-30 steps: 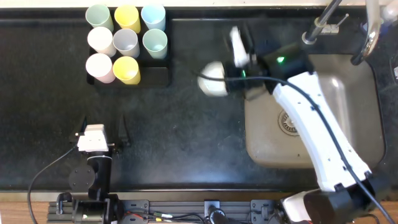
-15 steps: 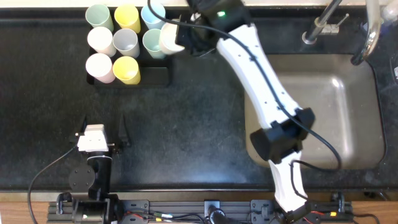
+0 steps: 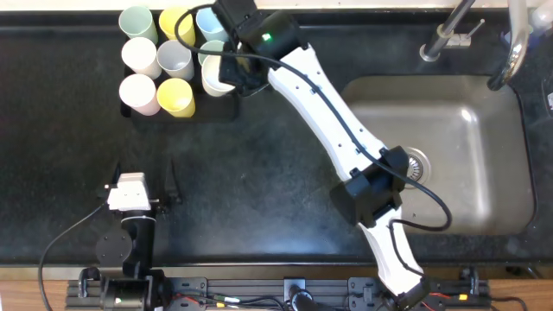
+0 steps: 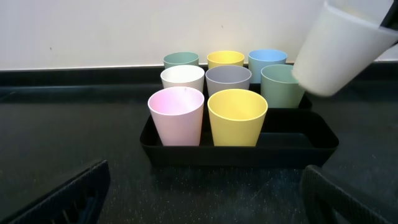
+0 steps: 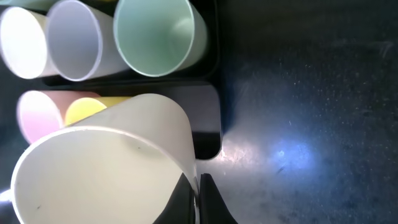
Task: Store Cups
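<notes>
Black tray on dark countertop

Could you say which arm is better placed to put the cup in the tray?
Right. The right gripper holds the cup over the tray's free corner; the left gripper sits open, far off.

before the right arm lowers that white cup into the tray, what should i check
1. Grip: the right tool pinches the white cup by its wall: ok.
2. Space: the free slot in the tray, near right corner, is bare: ok.
3. Cup upright: it hangs tilted: not ok.
4. Cup centred over the slot: cannot tell.
5. Neighbours: the near yellow cup and the green cup behind the slot stand upright: ok.
6. Other arm: the left tool is open, well back from the tray: ok.
</notes>
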Tool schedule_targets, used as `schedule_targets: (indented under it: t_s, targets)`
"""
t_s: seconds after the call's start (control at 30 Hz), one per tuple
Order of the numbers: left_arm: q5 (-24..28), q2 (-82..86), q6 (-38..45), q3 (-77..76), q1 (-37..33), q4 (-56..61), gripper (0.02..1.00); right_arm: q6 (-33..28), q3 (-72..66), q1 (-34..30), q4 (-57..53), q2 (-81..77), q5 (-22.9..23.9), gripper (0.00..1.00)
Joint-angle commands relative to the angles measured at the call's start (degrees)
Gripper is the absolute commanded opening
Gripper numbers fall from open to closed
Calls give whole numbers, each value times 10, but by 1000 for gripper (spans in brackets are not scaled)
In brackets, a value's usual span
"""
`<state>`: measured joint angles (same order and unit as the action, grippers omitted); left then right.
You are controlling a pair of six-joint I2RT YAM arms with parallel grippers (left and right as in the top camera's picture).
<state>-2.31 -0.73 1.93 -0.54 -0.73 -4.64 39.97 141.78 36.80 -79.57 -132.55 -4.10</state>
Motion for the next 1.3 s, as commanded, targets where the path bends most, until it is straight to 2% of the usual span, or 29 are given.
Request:
schedule_targets:
  t_s: [0.03,0.27,0.73,0.9,1.3]
  targets:
    - [3,6,9,1,2,-2,998,-19,21,3,3,-18,10,45]
    - [3,6,9,1,2,-2,1000,-54,21,5,5,-39,11,45]
    - [3,6,9,1,2,-2,998,-58,21,7,38,-71,5,47]
    - [3,6,9,1,2,-2,1000,-68,21,7,54,-80,-20,47]
    - [3,6,9,1,2,-2,1000,-74,21,6,46,-88,-18,45]
